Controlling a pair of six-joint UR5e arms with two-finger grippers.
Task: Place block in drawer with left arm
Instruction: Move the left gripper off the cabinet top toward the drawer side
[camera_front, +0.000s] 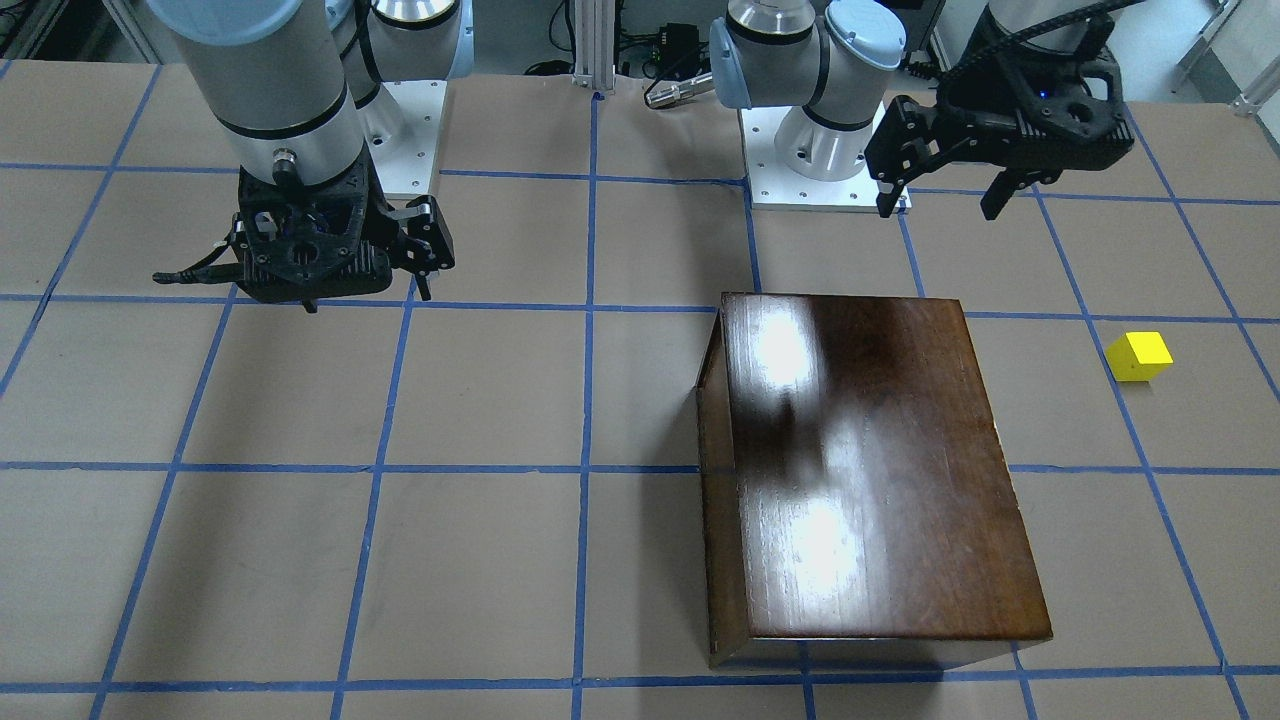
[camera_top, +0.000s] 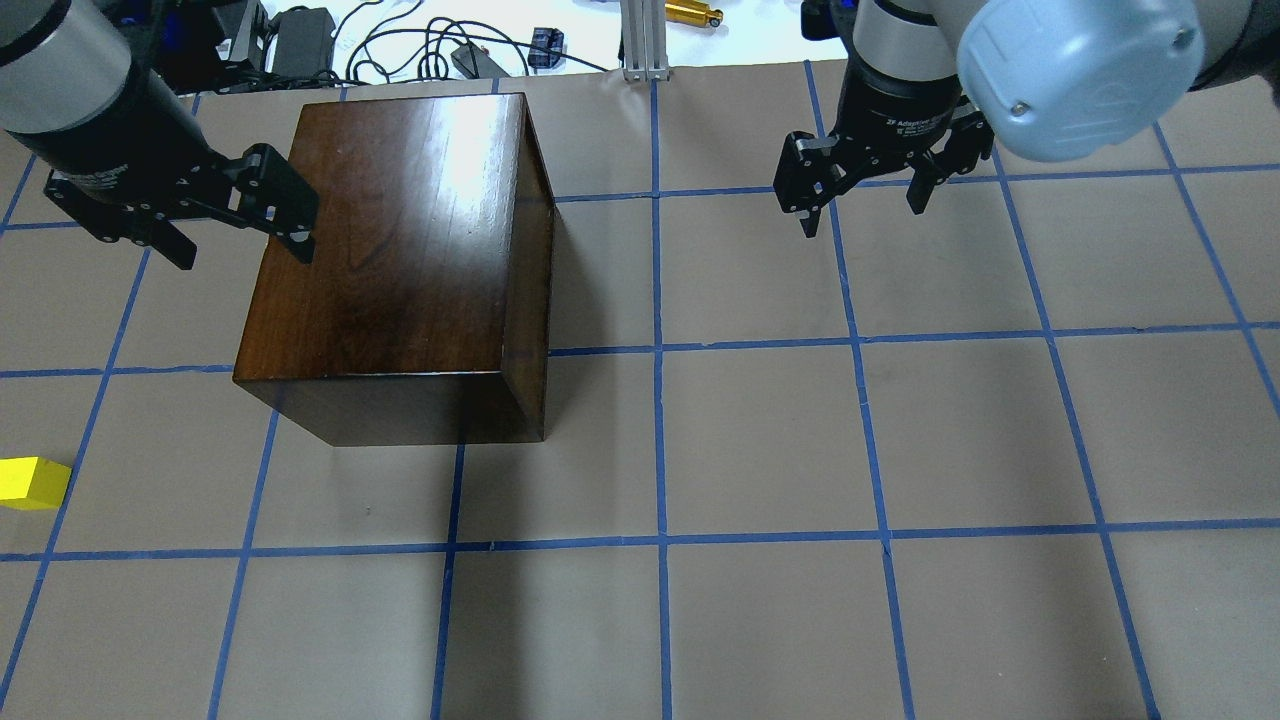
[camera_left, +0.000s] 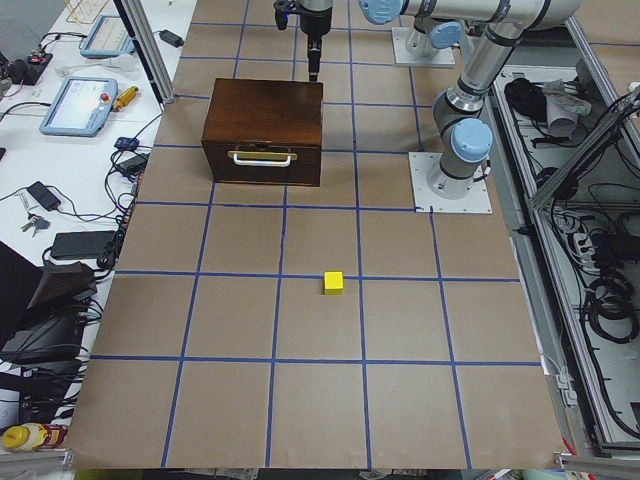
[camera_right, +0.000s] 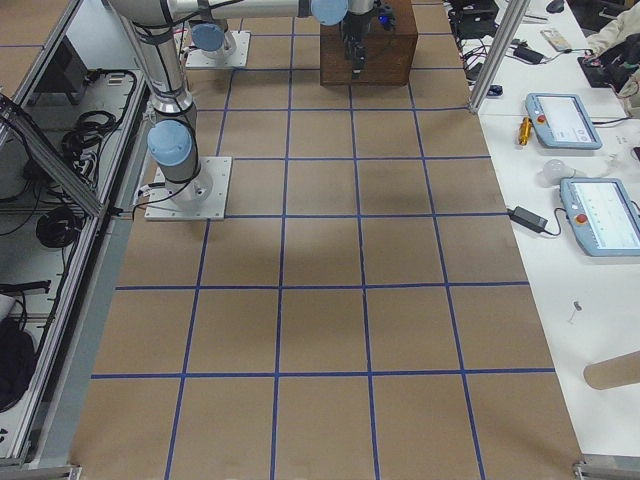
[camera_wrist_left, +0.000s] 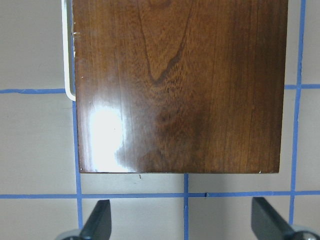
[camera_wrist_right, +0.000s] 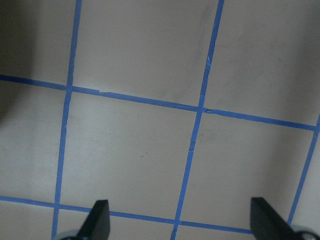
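As the drawer (camera_left: 300, 168) is shut, its handle (camera_left: 262, 157) is best taken squarely by the left gripper (camera_front: 940, 208), held spread and empty near the robot-side edge of the box (camera_top: 400, 230). The block (camera_left: 333, 282) is set on the worktop (camera_top: 760, 440) well apart from the drawer front, so room is left for the pull.

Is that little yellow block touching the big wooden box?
Apart. The exterior left view shows a wide gap between the block and the box, and the front-facing view shows the same.
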